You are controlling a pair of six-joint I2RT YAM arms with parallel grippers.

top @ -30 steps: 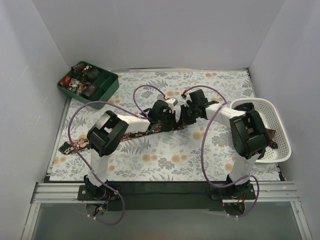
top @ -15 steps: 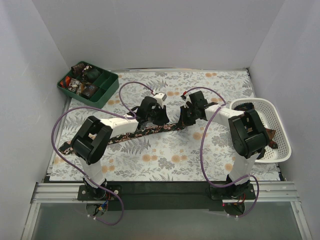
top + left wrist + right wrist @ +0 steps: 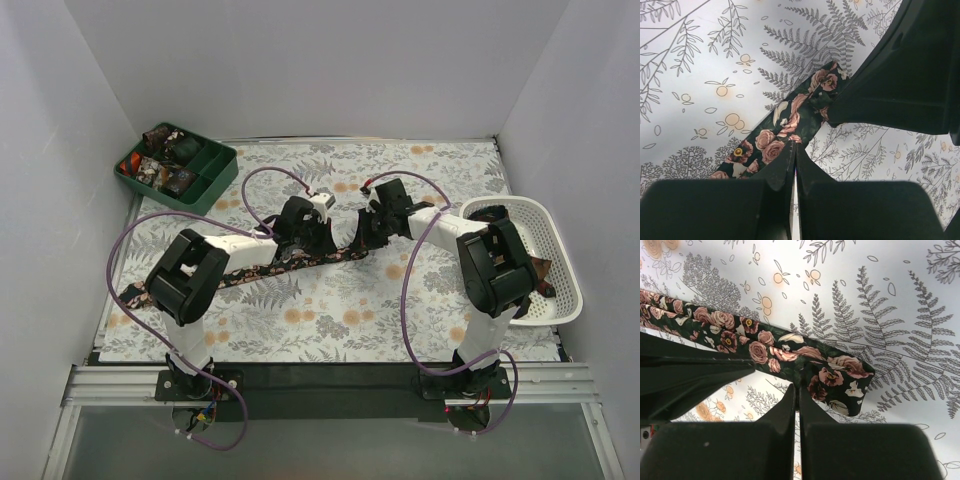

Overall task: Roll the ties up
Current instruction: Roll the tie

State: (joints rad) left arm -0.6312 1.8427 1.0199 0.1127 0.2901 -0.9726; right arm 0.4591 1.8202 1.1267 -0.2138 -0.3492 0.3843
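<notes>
1. Leftward is where the left arm's elbow has swung over the last second. The left fingers have slid left along the long tie, away from the right fingers, which have hardly shifted.
2. At the far left corner sits the green divided tray. Its left compartments hold rolled ties, dark with pinkish print. The right compartment shows bare green.
3. At the right edge stands the white lattice basket. Some brownish fabric lies in it, mostly hidden behind the right arm.
4. The long tie lies flat on the fern-and-flower printed surface. Its long axis runs on a shallow diagonal, from the near left edge up towards the middle. The left end points at the near left corner. The right end stops under the right fingers, near the centre.
5. Part of its length is covered by the left forearm in the top view.
6. Its cloth is black-green with pink roses, cream leaves and small yellow centres, as the left wrist view shows.
7. In the right wrist view the right end is doubled over into a short fold.
8. The left fingers are pressed together, tips at the tie's edge partway along it. Whether any cloth is nipped cannot be told.
9. The right fingers are likewise together, tips against the tie's edge just beside the fold. Again, a pinch cannot be confirmed.
</notes>
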